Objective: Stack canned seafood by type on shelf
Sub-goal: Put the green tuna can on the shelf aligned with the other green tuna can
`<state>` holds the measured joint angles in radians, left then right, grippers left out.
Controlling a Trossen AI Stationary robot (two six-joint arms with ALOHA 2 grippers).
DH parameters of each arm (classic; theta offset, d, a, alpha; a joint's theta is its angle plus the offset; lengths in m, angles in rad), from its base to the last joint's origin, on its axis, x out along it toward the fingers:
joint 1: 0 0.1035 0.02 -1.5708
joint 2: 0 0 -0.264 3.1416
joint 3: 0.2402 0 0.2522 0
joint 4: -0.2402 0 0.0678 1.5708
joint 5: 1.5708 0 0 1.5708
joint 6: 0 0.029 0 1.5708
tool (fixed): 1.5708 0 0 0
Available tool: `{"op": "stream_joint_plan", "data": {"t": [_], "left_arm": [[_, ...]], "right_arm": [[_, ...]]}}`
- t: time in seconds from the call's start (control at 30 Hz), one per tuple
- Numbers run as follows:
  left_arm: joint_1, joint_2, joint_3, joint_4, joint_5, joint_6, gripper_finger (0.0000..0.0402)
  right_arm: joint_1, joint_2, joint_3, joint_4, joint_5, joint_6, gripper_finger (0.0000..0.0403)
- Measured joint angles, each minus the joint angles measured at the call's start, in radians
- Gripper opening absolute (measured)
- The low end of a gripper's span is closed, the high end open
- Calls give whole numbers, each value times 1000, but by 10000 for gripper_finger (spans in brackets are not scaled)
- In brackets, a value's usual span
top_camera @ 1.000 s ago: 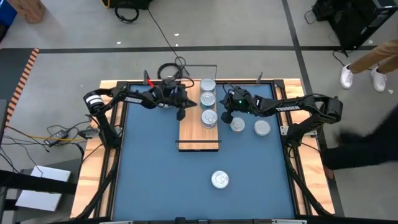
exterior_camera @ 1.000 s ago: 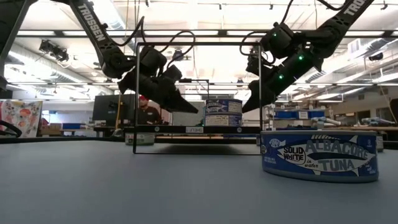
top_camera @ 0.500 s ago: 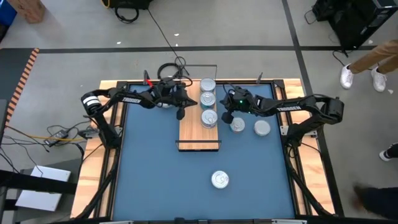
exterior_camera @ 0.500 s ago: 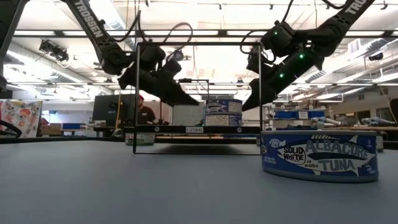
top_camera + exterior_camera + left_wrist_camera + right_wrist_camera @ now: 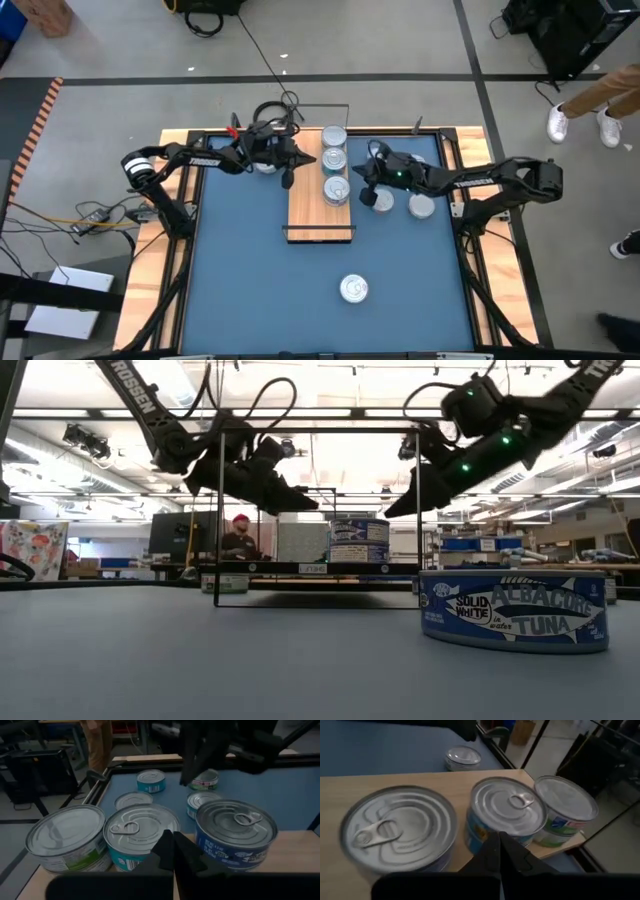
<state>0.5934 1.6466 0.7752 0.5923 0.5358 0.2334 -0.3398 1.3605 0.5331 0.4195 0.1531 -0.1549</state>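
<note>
The shelf (image 5: 312, 215) is a light-wood board in a thin black frame at the table's far middle. Three stacks of two tins stand in a row on it: a green-sided one (image 5: 67, 837), a teal one (image 5: 140, 832) and a blue one (image 5: 235, 830). My left gripper (image 5: 288, 181) hangs shut over the shelf's left edge, its fingertips (image 5: 172, 852) just short of the teal stack. My right gripper (image 5: 364, 193) hangs shut off the shelf's right edge, pointing at the same row (image 5: 507, 817). Neither holds a tin.
Loose tins rest on the blue table right of the shelf (image 5: 381, 200) (image 5: 421, 207), several more under my right arm (image 5: 151, 780). One lies left of the shelf (image 5: 462, 757). A blue tuna tin (image 5: 353, 289) stands alone near the front edge. A person stands in the room beyond (image 5: 238, 538).
My left gripper has risen a little and tipped toward level, staying over the shelf's left edge. My right gripper has drawn back toward the table's right edge, risen slightly and tipped toward level. Both stay shut. No tin has moved.
</note>
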Motion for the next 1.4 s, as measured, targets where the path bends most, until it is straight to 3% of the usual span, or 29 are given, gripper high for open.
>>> {"op": "stream_joint_plan", "data": {"t": [0.23,0.7,0.97,1.4], "left_arm": [[-2,-19,-42,105,4,-54,1],[-80,-144,-53,22,-18,-22,1],[-184,-157,-176,188,-135,-26,1],[-271,-190,-311,288,-162,-35,1]], "right_arm": [[49,-28,-90,84,-18,74,1],[218,-217,-94,-173,115,99,1],[309,-270,-94,-234,259,111,1],[360,-283,-94,-276,266,163,1]]}}
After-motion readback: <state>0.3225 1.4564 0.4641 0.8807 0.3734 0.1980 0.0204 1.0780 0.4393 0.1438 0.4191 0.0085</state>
